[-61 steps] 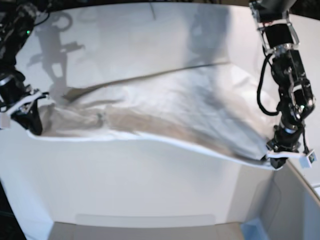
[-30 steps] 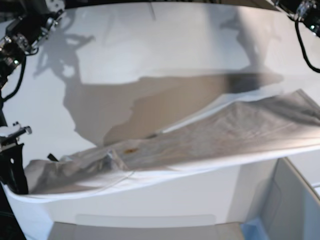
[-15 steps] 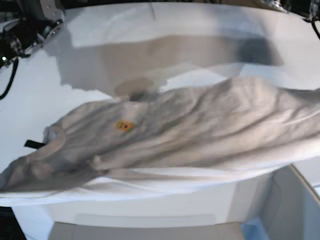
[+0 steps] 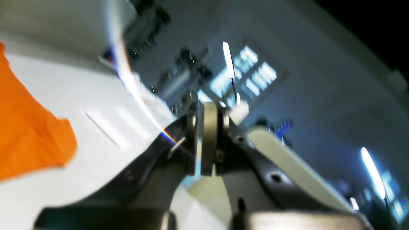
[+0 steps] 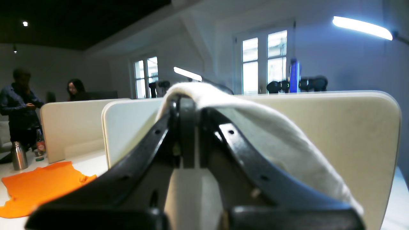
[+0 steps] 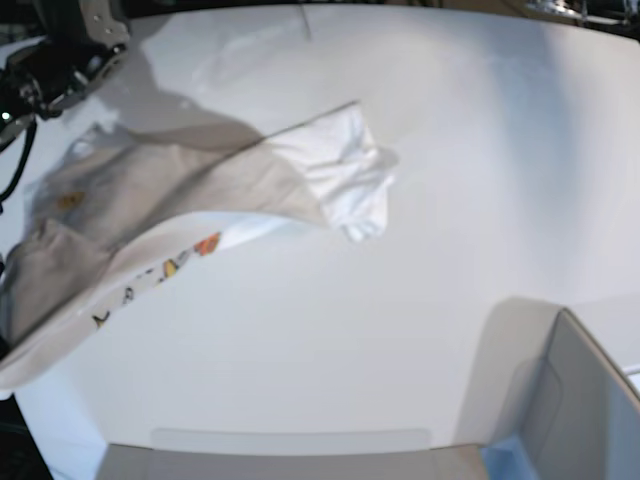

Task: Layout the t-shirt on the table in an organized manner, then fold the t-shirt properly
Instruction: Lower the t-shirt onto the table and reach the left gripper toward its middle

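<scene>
White table (image 6: 450,200) bears the t-shirt (image 6: 200,190), pinched by right gripper (image 5: 188,105); left gripper (image 4: 207,140) seemingly closed empty.

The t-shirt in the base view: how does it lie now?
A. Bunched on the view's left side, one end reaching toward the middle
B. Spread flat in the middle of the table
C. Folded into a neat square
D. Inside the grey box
A: the t-shirt drapes crumpled across the left part of the table, one end near the middle.

Orange cloth (image 5: 41,185) flat on desk; steel bottle (image 5: 18,156) beside; grey box (image 6: 570,400) with blue corner.
</scene>
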You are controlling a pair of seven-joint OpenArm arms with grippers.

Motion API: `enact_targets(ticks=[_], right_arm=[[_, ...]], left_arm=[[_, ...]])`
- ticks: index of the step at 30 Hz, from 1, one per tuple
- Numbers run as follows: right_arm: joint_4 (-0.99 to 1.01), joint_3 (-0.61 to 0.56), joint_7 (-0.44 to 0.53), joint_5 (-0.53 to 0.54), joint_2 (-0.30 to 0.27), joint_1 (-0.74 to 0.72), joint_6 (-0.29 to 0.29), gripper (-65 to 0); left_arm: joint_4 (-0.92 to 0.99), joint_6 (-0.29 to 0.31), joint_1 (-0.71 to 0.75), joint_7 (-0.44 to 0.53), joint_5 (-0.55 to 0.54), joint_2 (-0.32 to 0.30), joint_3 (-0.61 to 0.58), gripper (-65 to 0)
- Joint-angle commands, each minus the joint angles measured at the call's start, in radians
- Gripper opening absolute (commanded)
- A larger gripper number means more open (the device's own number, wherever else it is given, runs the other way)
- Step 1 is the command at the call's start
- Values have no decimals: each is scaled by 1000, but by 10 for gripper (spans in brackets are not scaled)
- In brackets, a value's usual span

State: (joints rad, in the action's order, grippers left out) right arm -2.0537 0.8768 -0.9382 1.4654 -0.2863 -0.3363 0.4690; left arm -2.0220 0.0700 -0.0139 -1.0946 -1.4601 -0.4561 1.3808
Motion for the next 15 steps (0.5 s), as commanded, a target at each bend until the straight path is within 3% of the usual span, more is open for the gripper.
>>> enact_targets(ticks=[1, 4, 8, 11, 15], right_arm=[[-9, 2, 21, 18, 0, -1, 10, -650], [-9, 2, 20, -24, 3, 32, 10, -650], [-9, 2, 20, -93, 5, 79, 9, -650], [-9, 2, 20, -101, 5, 130, 9, -650], [-9, 8, 20, -104, -1, 184, 7, -650]], left_arm=[[-7, -6, -5, -40, -23, -11, -47, -629], [-7, -12, -1, -140, -23, 23, -209, -594], [-9, -17, -2, -218, -23, 112, -462, -540], [-9, -17, 1, -233, -17, 164, -665, -521], [-9, -25, 47, -233, 80, 198, -924, -514]])
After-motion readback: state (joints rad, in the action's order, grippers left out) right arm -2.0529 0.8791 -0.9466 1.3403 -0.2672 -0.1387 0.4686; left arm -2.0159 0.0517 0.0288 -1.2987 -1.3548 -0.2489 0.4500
